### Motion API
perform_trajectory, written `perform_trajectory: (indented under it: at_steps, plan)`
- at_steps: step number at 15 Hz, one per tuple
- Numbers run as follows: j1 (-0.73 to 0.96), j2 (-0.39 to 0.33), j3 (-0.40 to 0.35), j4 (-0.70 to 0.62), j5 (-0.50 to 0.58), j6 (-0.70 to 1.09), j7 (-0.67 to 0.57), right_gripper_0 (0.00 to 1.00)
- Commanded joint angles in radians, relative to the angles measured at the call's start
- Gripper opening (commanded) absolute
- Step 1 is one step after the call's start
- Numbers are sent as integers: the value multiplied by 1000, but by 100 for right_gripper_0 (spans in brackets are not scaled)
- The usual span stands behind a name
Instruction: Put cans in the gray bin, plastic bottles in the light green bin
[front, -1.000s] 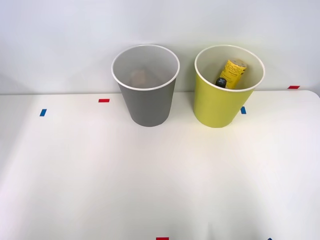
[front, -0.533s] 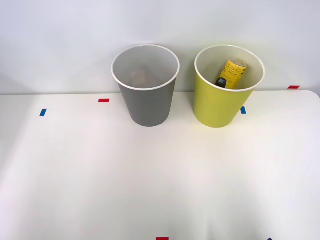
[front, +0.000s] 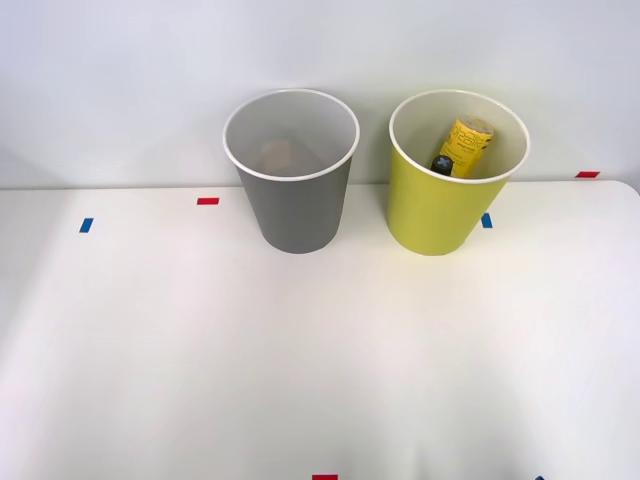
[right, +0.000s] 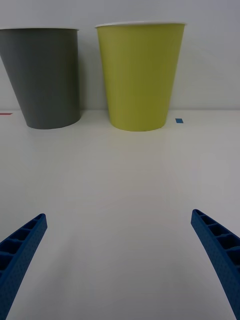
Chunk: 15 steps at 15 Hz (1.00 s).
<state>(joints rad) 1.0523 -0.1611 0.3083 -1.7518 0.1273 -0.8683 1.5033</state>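
**Both bins loaded, right hand spread wide**

Across the white worktop (front: 320, 360), nothing is lying loose apart from small red and blue tape marks. At its far edge the gray bin (front: 295, 205) and the light green bin (front: 440, 210) are standing upright, side by side, near each other but apart. The plastic bottle (front: 462, 146) is leaning tilted inside the light green bin, yellow label showing, dark cap down. A dim reddish shape, apparently the can (front: 277, 155), is sitting low inside the gray bin. The right hand (right: 120, 260) is facing both bins, blue fingers (right: 22, 247) spread wide, gripping nothing.
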Motion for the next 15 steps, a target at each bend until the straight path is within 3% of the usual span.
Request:
perform_trajectory:
  at_steps: [1,15]
  plan:
    - [0,0,0,0,0,0,0,100]
    - [0,0,0,0,0,0,0,100]
